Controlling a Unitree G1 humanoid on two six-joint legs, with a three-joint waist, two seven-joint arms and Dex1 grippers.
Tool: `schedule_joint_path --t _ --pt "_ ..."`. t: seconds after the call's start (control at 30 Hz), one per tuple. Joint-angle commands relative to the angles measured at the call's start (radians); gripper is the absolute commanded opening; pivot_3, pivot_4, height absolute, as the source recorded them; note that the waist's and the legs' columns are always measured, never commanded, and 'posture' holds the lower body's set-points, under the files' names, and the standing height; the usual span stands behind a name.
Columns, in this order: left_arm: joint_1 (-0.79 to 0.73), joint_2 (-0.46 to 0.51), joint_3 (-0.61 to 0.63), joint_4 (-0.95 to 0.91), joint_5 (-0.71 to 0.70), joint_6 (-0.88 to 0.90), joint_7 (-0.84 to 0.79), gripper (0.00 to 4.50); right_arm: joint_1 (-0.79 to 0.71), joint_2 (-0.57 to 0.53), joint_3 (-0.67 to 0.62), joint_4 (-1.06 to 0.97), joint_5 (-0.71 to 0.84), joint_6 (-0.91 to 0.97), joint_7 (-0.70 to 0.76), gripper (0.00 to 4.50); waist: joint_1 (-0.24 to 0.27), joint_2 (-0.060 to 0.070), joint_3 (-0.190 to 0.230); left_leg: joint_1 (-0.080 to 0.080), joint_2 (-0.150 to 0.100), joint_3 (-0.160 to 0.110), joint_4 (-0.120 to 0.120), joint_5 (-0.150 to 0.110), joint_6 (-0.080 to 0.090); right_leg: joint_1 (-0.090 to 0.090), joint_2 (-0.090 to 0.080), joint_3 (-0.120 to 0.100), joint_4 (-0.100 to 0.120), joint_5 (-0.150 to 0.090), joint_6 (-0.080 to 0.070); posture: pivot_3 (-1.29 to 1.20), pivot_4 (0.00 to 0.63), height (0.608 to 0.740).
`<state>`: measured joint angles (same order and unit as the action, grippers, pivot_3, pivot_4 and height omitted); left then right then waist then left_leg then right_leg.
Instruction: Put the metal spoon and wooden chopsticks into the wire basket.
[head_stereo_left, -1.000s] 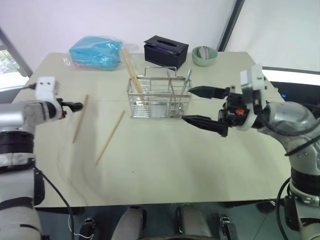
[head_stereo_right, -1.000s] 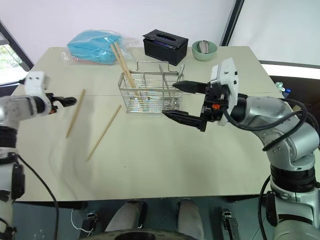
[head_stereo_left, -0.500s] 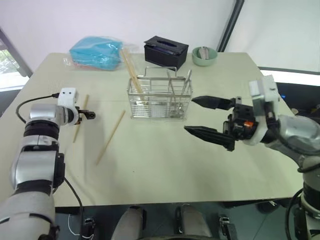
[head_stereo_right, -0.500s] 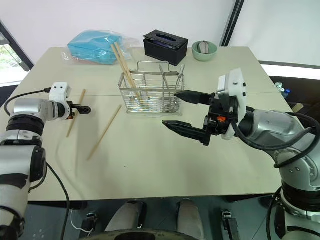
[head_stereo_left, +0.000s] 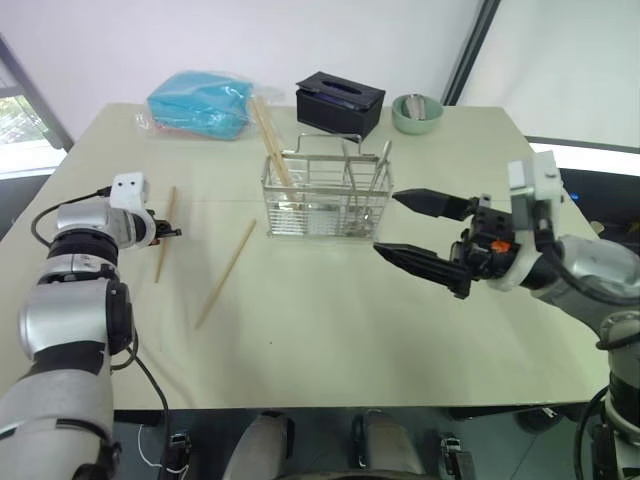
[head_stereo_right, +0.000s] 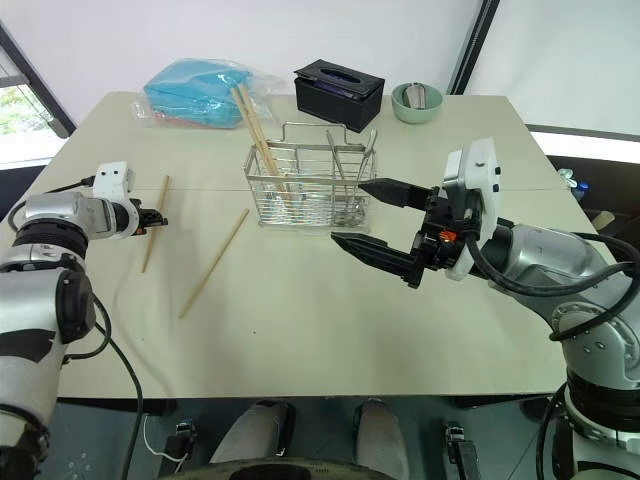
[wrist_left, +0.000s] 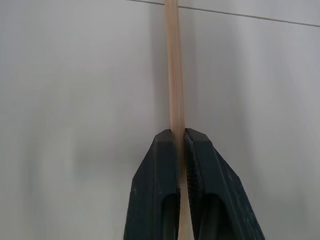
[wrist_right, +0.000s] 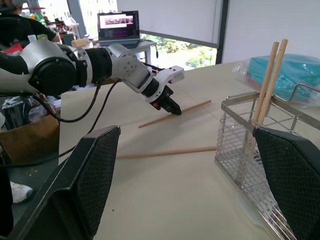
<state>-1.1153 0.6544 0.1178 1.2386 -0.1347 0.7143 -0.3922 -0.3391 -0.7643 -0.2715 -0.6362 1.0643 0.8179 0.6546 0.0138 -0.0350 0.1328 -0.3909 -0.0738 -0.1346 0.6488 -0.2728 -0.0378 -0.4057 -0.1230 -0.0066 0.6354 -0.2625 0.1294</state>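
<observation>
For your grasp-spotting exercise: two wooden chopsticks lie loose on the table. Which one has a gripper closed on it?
The chopstick farther to the robot's left: the left gripper is shut on it. The other loose chopstick, nearer the wire basket, lies untouched.

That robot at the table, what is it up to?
It is tidying cutlery into the wire basket. Its left gripper is shut on one wooden chopstick lying on the table; another lies beside it. Two chopsticks already stand in the basket. The right gripper hangs open nearby.
</observation>
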Motion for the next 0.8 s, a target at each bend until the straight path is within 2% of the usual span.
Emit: schedule_joint_path --t 0.03,0.13,0.23,0.33,0.47,0.53,0.8 --pt "-0.024 -0.007 0.04 0.012 -0.01 -0.005 0.021 0.03 0.002 -0.009 -0.021 -0.02 0.006 -0.029 -0.003 4.4 0.0 0.0 0.0 0.0 0.0 0.0 0.0 0.0 0.0 0.0 0.0 0.0 0.0 0.0 0.0 0.0 0.15 0.654" --pt "-0.037 -0.008 0.091 -0.012 -0.032 -0.084 0.057 0.03 0.007 -0.015 -0.022 -0.012 -0.001 -0.036 0.002 4.4 0.0 0.0 0.0 0.0 0.0 0.0 0.0 0.0 0.0 0.0 0.0 0.0 0.0 0.0 0.0 0.0 0.15 0.654" --pt "-0.083 -0.005 0.257 -0.099 -0.159 -0.254 0.09 0.03 0.001 -0.026 -0.026 -0.01 0.005 -0.031 -0.012 4.4 0.0 -0.002 0.001 -0.001 0.001 -0.001 0.0 0.0 0.0 -0.001 0.0 0.0 0.0 0.0 0.0 0.0 0.15 0.654" --pt "-0.14 -0.022 0.435 -0.173 -0.325 -0.281 0.119 0.03 -0.001 -0.028 -0.035 -0.008 0.026 -0.026 -0.031 4.4 -0.001 -0.006 0.002 -0.003 0.001 -0.001 0.001 0.0 0.0 -0.002 0.0 -0.001 -0.001 0.001 0.0 0.0 0.15 0.654" --pt "-0.199 -0.076 0.565 -0.257 -0.468 -0.26 0.169 0.03 0.006 -0.02 -0.026 -0.019 0.036 -0.028 -0.056 4.4 -0.002 -0.005 0.001 -0.002 0.0 0.001 0.0 0.0 0.0 -0.001 -0.002 -0.001 -0.003 0.001 0.001 0.0 0.15 0.654" --pt "-0.223 -0.123 0.577 -0.305 -0.505 -0.256 0.18 0.03 0.016 -0.012 -0.017 -0.028 0.033 -0.036 -0.064 4.4 -0.001 -0.003 0.001 -0.001 -0.001 0.002 0.0 0.0 0.0 0.0 -0.003 -0.001 -0.003 0.001 0.001 0.0 0.15 0.654" --pt "-0.173 -0.311 0.424 -0.549 -0.534 -0.136 0.066 0.03 0.058 0.014 -0.022 -0.049 0.026 -0.066 -0.088 4.4 -0.004 -0.005 0.002 -0.002 -0.001 0.0 0.003 0.0 0.0 0.002 -0.001 -0.002 -0.003 0.002 0.003 0.0 0.15 0.654"
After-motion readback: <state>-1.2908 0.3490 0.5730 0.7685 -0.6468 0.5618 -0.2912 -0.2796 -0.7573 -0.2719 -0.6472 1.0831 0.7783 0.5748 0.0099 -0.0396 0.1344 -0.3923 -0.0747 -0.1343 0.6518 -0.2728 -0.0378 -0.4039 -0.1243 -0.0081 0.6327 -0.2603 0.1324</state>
